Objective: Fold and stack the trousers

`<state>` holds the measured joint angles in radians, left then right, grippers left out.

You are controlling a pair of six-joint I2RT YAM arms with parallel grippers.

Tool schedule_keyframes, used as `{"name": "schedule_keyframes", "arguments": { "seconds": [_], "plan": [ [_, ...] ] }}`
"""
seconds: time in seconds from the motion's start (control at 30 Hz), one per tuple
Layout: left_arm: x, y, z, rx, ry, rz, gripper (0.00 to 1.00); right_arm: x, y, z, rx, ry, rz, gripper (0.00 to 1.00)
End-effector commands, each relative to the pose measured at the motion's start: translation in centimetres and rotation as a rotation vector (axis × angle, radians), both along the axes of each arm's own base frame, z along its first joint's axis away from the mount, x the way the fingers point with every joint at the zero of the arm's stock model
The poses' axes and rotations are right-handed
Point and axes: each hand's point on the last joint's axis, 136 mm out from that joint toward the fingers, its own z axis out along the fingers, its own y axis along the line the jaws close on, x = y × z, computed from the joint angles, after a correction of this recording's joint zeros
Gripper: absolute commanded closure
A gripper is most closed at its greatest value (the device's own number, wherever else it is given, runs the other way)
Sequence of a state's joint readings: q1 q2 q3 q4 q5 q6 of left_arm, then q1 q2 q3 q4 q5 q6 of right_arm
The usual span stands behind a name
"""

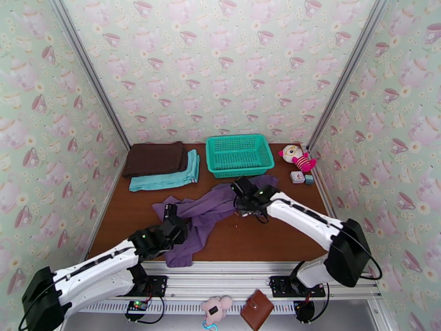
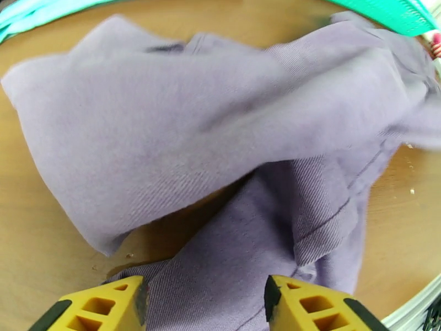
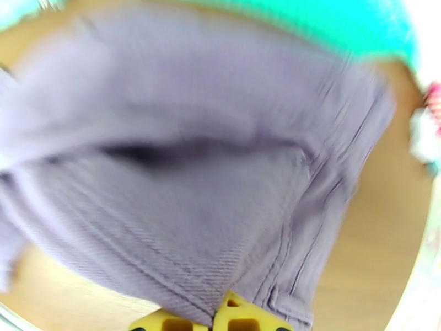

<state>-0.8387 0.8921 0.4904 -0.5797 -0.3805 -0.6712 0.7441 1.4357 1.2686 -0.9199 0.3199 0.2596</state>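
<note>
Across the middle of the brown bench (image 1: pixel 264 238), just in front of the teal basket (image 1: pixel 240 154), the purple trousers (image 1: pixel 205 215) lie crumpled. At their basket-side end the right pincer (image 3: pixel 212 322) is pinched together on a seamed fold. The left pincer (image 2: pixel 204 307) hovers over the near leg, fingers apart.

The top view is bright and evenly lit from above, with only faint, soft shadows on the brown surface (image 1: pixel 264 238). In the left wrist view the weave of the trousers (image 2: pixel 286 216) is crisp at lower centre and smears toward the upper right. The surface's edge bends at the lower right corner. The right wrist view is blurred in its upper part. There the teal basket (image 3: pixel 308 23) is a streak along the top, and the right edge washes out to white.
</note>
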Motion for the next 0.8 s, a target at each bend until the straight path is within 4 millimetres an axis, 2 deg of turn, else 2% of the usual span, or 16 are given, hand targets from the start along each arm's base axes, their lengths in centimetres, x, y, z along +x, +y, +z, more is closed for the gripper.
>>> {"name": "schedule_keyframes", "arguments": {
  "seconds": [0.0,0.1,0.17,0.27,0.4,0.5,0.6,0.67,0.77],
  "plan": [
    [0.0,-2.4,1.8,-0.04,-0.036,-0.136,0.42,0.5,-1.0,5.9,-0.025,-0.1,0.034,1.0],
    [-1.8,-6.3,0.9,-0.137,0.036,-0.3,0.47,1.6,-1.4,9.7,-0.017,-0.185,0.028,1.0],
    [-3.0,-8.1,-0.5,-0.152,0.093,-0.366,0.49,2.3,-1.5,11.7,-0.003,-0.225,0.025,1.0],
    [-3.8,-8.4,-3.3,-0.092,0.178,-0.351,0.5,3.4,-2.1,14.9,0.015,-0.3,0.005,1.0],
    [-3.2,-6.0,-6.8,0.051,0.256,-0.206,0.49,3.7,-3.9,19.4,0.027,-0.383,-0.032,1.0],
    [-2.1,-3.3,-8.2,0.139,0.288,-0.048,0.48,3.5,-6.2,22.4,0.03,-0.443,-0.092,1.0],
    [-0.1,0.6,-9.0,0.175,0.282,0.153,0.46,2.7,-8.9,23.9,0.055,-0.478,-0.162,1.0],
    [1.2,2.3,-9.0,0.144,0.262,0.243,0.46,2.0,-10.2,24.2,0.073,-0.503,-0.187,1.0],
    [3.6,4.5,-7.7,0.088,0.19,0.369,0.42,1.1,-12.2,24.5,0.062,-0.542,-0.229,1.0]
  ]
}}
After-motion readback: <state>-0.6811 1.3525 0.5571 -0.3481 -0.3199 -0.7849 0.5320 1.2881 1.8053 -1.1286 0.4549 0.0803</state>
